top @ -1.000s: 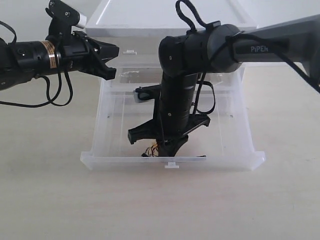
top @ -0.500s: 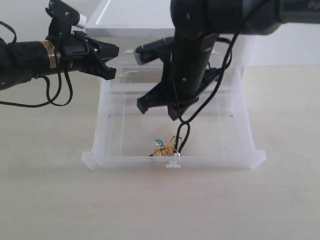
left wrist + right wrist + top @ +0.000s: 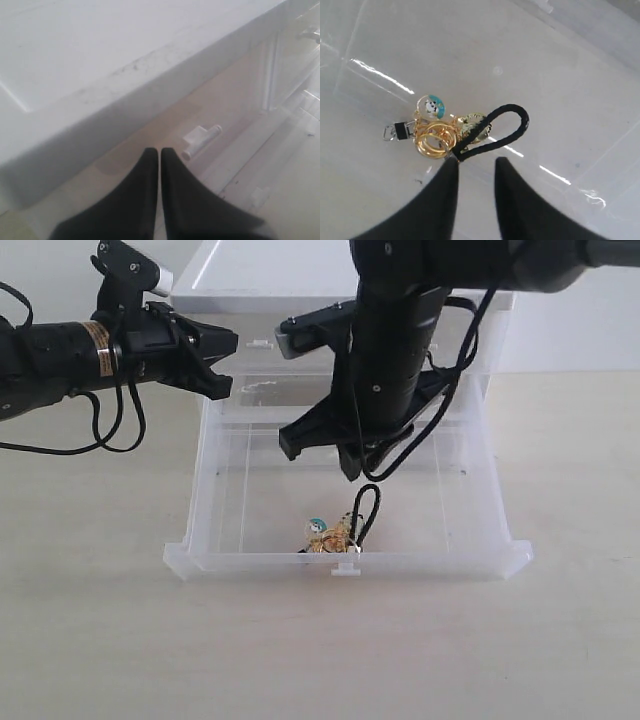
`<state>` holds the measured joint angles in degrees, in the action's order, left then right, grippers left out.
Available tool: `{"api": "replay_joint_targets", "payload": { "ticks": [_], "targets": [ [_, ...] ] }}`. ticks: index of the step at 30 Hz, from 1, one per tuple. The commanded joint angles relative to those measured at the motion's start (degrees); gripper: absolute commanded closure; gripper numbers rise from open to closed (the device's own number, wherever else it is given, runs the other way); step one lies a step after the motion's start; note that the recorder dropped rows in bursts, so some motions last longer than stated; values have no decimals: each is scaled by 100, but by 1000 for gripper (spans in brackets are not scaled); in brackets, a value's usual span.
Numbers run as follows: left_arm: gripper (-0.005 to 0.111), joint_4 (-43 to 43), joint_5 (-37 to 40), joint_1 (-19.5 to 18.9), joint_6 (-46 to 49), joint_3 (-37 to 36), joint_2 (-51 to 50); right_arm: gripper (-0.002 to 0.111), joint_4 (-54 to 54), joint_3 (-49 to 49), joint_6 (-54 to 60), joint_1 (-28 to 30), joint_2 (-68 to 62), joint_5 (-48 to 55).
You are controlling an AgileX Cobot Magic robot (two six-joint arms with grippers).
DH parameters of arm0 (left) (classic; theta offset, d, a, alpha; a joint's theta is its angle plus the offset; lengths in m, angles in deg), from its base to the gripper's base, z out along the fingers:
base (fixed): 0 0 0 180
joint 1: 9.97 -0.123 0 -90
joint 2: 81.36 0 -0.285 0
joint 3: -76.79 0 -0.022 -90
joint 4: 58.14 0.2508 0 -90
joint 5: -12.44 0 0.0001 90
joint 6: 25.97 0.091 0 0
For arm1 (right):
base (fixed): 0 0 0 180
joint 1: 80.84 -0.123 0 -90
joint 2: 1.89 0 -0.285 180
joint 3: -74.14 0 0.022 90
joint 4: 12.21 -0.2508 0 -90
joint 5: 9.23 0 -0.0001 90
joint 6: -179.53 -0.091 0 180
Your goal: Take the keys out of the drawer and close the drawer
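Note:
The drawer point(image 3: 210, 562) is pulled far out of the white cabinet, its tab handle point(image 3: 345, 570) facing the front. The keys point(image 3: 332, 536) lie on its floor just behind the front wall: gold rings, a small round charm and a black loop strap point(image 3: 506, 126). My right gripper point(image 3: 352, 472) hangs over the middle of the drawer, above the keys. In the right wrist view it point(image 3: 477, 160) is open, with nothing between the jaws and the strap's end beside one tip. My left gripper point(image 3: 222, 365) hovers shut at the cabinet's left front, above the drawer's back left corner.
The white cabinet point(image 3: 300, 280) stands behind the drawer, with a small tab handle point(image 3: 202, 140) just ahead of the left fingertips point(image 3: 150, 156). The pale table point(image 3: 100, 640) lies in front of and beside the drawer.
The right arm has risen from the drawer floor, where it was down on the keys, and its jaws have parted. The keys lie near the front wall. The left arm has not moved.

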<state>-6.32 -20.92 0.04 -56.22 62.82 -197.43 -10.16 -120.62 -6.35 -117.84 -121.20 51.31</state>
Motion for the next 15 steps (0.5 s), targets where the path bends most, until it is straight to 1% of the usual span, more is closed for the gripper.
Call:
{"api": "replay_joint_targets", "payload": {
  "ticks": [1,2,3,6,8,15],
  "targets": [
    [103,-1605,473,-145,-107,217,-5,50,124,-6,-783,42,-236,-255],
    [103,-1605,473,-145,-107,217,-5,44,210,-6,-1019,42,-303,-307],
    [103,-1605,473,-145,-107,217,-5,43,265,-6,-1245,42,-372,-344],
    [103,-1605,473,-145,-107,217,-5,48,397,-6,-1638,52,-613,-401],
    [103,-1605,473,-145,-107,217,-5,53,399,-6,-1638,125,-780,-455],
    [103,-1605,473,-145,-200,217,-5,52,257,-6,-1675,389,-995,-532]
  ]
}}
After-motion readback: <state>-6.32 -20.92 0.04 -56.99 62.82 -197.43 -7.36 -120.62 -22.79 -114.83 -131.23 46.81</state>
